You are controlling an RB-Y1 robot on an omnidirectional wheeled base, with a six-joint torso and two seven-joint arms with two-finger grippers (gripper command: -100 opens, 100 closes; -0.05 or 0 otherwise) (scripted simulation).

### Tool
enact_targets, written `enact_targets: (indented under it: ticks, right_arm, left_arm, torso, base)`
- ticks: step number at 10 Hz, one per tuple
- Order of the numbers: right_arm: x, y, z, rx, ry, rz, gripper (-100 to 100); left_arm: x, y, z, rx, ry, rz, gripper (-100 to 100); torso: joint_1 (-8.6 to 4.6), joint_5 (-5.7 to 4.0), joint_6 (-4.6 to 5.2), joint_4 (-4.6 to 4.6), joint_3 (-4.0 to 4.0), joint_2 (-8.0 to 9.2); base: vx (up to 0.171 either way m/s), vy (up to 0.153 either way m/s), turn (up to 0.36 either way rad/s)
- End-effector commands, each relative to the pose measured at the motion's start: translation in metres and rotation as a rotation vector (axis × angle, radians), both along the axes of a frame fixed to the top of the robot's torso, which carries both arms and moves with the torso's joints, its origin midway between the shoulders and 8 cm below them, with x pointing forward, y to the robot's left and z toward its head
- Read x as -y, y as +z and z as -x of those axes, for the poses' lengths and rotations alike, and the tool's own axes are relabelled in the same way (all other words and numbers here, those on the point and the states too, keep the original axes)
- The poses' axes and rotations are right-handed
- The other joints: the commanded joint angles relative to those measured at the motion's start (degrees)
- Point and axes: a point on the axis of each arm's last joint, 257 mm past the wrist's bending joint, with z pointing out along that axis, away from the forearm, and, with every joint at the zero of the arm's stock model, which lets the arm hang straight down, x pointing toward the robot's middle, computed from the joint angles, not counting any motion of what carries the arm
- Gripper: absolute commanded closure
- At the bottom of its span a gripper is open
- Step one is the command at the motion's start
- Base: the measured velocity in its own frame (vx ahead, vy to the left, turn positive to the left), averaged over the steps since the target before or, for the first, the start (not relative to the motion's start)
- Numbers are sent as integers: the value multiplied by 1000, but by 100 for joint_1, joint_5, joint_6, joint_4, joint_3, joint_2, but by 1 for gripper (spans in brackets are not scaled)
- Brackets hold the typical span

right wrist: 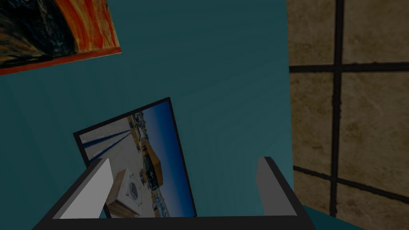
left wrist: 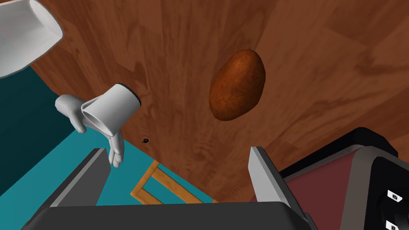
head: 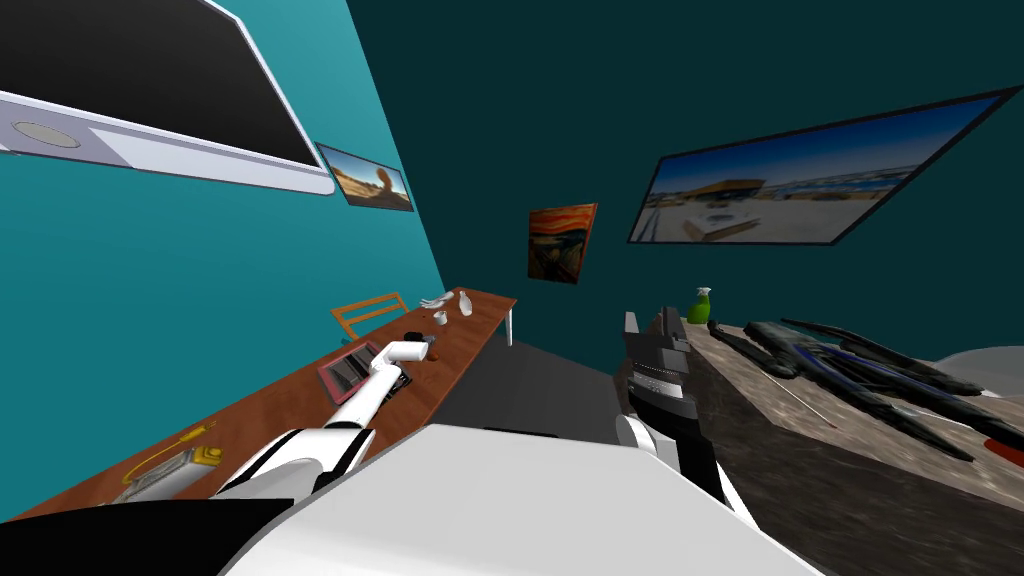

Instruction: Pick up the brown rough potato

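Two left fingers [left wrist: 264, 175] gape near the potato [left wrist: 237, 84]; white object [left wrist: 24, 36] cropped.

The potato [left wrist: 237, 84] is mottled rust-brown — darker at its rim — on a tabletop [left wrist: 319, 60] of streaked reddish-brown wood grain. The cup [left wrist: 114, 106] near the tabletop's edge is plain white; the wall [head: 150, 300] is teal.

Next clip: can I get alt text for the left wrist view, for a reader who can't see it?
A brown, rough potato lies on a wooden table ahead of the open left claw, untouched and beyond its fingertips. A white mug sits on the table to the potato's other side, and a dark red box lies close beside one finger.
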Motion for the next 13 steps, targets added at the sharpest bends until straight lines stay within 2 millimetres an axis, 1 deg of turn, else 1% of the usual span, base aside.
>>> enact_targets:
  ticks: [1,3,6,7,8,9,10,11,12,13]
  right_arm:
    - [0,0,0,0,0,0,0]
    - [0,0,0,0,0,0,0]
    - [0,0,0,0,0,0,0]
    - [0,0,0,0,0,0,0]
    - [0,0,0,0,0,0,0]
    - [0,0,0,0,0,0,0]
    - [0,0,0,0,0,0,0]
    - [0,0,0,0,0,0,0]
    - [0,0,0,0,0,0,0]
    - [0,0,0,0,0,0,0]
  left_arm:
    - [-3,-5,5,-33,14,7,-100]
    - [-5,-19,16,-101,41,31,-100]
    - [-1,-42,34,-191,70,71,-100]
    - [7,-61,51,-247,84,99,-100]
    - [12,-72,59,-273,89,113,-100]
    - [12,-72,59,-273,89,113,-100]
    - [7,-69,56,-266,86,109,-100]
    - [7,-69,57,-268,87,110,0]
    - [10,-80,62,-267,89,110,-100]
    - [12,-84,63,-267,90,110,-100]
  torso:
    - [0,0,0,0,0,0]
    - [-13,-2,0,1,3,6]
    - [-5,0,0,-4,-9,-15]
    - [-6,0,0,-4,-10,-17]
    - [-14,0,1,-6,-14,-24]
    - [-26,-4,1,-8,-18,-30]
    - [-38,-6,0,-6,-12,-19]
    - [-45,-8,0,-2,-3,-3]
    - [-47,-9,0,1,3,8]
    - [-38,-7,0,0,1,3]
  base:
    - [28,95,-13]
    - [27,88,-24]
    - [77,107,-35]
    - [105,82,-67]
    - [117,44,-58]
    - [77,17,-10]
    - [26,4,3]
    - [7,2,-1]
    - [35,31,-17]
    - [46,49,-17]
